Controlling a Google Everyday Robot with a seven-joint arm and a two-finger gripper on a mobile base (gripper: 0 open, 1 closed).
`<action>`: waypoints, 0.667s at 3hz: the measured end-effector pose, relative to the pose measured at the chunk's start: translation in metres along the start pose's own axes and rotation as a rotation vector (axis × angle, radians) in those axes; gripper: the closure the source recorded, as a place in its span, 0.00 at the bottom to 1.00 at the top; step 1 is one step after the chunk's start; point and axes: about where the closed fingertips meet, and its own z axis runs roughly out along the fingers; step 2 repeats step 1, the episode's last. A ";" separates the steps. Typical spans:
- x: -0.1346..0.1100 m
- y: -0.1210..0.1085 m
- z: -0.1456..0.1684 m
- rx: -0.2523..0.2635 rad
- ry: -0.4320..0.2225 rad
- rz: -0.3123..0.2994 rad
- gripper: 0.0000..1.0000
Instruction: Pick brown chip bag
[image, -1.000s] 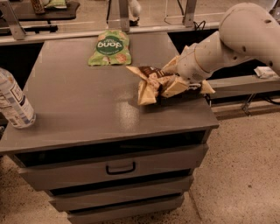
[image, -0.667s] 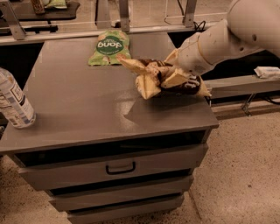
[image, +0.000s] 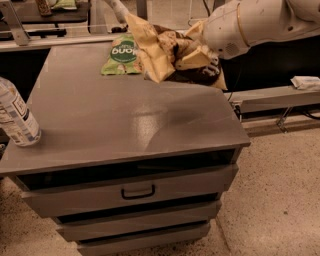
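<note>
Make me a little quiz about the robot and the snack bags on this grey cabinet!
1. True or false: the brown chip bag lies flat on the cabinet top.
2. What stands at the cabinet's left edge? A) a plastic bottle B) a mug C) a banana
3. What colour is the snack bag lying at the back of the cabinet top?

Key
1. False. The claw, at the back right above the cabinet, holds it up, crumpled.
2. A
3. Green
</note>
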 end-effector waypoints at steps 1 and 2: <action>-0.006 -0.001 0.000 0.001 -0.014 0.002 1.00; -0.006 -0.001 0.000 0.001 -0.014 0.002 1.00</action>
